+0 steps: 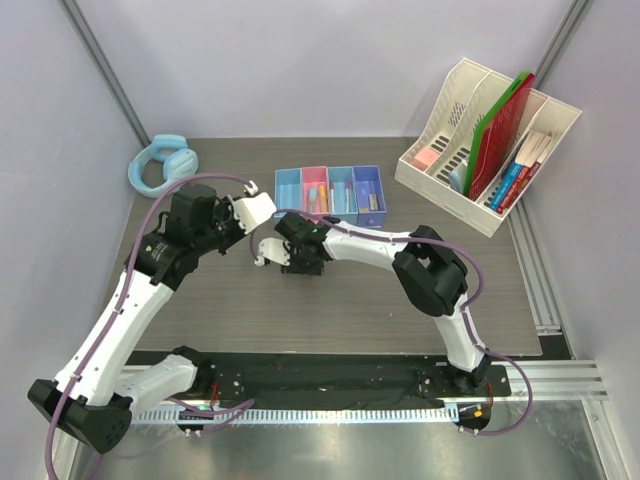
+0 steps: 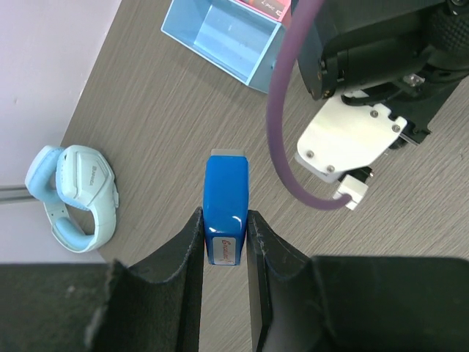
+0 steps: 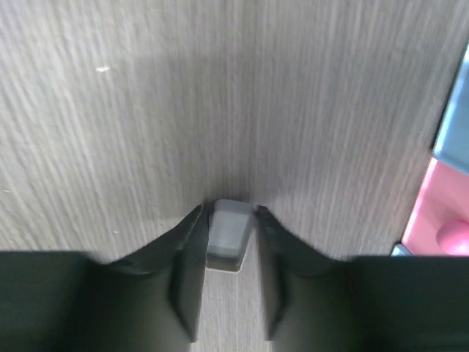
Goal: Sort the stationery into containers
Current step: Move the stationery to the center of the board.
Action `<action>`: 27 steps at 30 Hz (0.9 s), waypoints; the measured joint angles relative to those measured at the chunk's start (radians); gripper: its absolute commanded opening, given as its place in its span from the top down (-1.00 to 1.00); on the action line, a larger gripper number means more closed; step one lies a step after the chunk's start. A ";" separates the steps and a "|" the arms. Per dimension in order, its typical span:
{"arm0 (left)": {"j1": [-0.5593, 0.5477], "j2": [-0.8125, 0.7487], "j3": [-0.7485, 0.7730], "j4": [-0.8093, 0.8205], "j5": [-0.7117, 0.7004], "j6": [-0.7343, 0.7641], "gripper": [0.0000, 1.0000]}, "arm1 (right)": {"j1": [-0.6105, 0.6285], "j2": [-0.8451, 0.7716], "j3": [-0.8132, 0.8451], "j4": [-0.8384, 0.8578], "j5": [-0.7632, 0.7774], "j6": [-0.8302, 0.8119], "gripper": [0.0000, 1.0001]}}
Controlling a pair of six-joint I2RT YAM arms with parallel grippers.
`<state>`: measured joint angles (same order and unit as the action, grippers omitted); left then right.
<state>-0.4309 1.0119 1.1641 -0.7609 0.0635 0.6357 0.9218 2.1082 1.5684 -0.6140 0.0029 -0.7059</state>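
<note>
The left arm (image 1: 130, 310) rises from the lower left of the top view and bends toward the middle. The left jaws are pinching one blue block (image 2: 226, 209), held lengthwise at the centre of the left wrist view, above the bench (image 2: 146, 132).

The right arm (image 1: 375, 245) climbs from the lower right, folds at its elbow and stretches left. The right jaws are opening around one grey eraser (image 3: 229, 231), low at the bench in the bottom centre of that wrist view. Whether it touches the surface I cannot tell.

Four bins sit joined in a row at the upper centre: blue (image 1: 288, 190), pink (image 1: 315, 190), blue (image 1: 343, 192) and purple (image 1: 369, 195). One pair of light blue headphones (image 1: 160, 163) lies at the upper left, and one cream file organiser (image 1: 470, 100) stands at the upper right.
</note>
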 measured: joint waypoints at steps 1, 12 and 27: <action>0.000 0.000 0.000 0.000 0.000 0.000 1.00 | 0.003 0.000 0.000 0.002 0.000 -0.002 -0.07; 0.002 0.000 -0.002 0.002 0.001 0.003 1.00 | 0.007 -0.045 -0.050 0.050 0.039 0.022 -0.64; -0.035 0.285 0.177 -0.060 0.135 0.198 1.00 | -0.204 -0.743 -0.430 0.065 0.146 0.057 -0.79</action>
<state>-0.4656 1.2972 1.3411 -0.8211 0.1986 0.8333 0.7181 1.3655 1.1389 -0.5491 0.1493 -0.6487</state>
